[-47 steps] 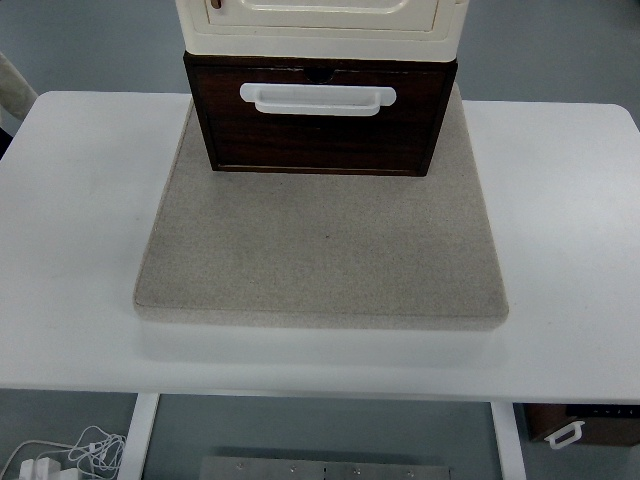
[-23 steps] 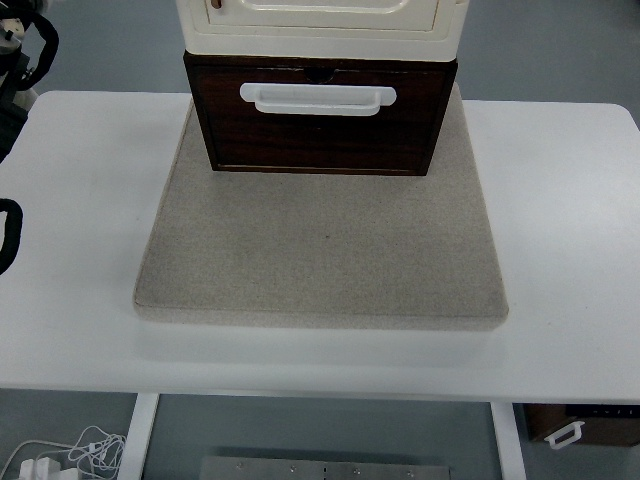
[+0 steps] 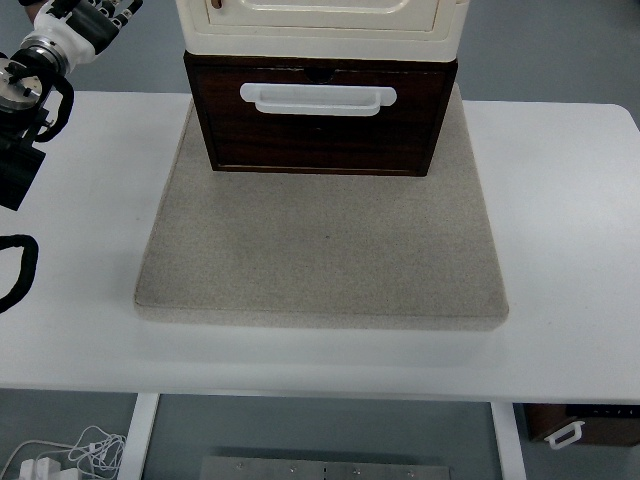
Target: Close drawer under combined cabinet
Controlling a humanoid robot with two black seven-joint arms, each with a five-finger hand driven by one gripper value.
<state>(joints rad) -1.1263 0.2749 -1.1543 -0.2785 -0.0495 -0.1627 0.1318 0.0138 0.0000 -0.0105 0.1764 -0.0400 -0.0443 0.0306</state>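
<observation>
A dark brown drawer [image 3: 320,125] with a white handle [image 3: 318,98] sticks out toward me from under the cream cabinet [image 3: 320,25] at the top centre. Both stand on a grey mat [image 3: 320,250]. My left arm [image 3: 25,90] enters from the left edge, and its hand [image 3: 90,20] is at the top left corner, well to the left of the cabinet and touching nothing. The picture's top edge partly cuts off the hand. My right arm is out of view.
The mat lies on a white table [image 3: 570,220]. A black cable loop [image 3: 15,270] hangs at the left edge. Below the table, white cables [image 3: 70,455] lie at the bottom left and a brown box [image 3: 585,422] sits at the bottom right.
My left arm has come into view from the left edge and moved down; its hand now shows at the top left corner. The drawer has not moved.
</observation>
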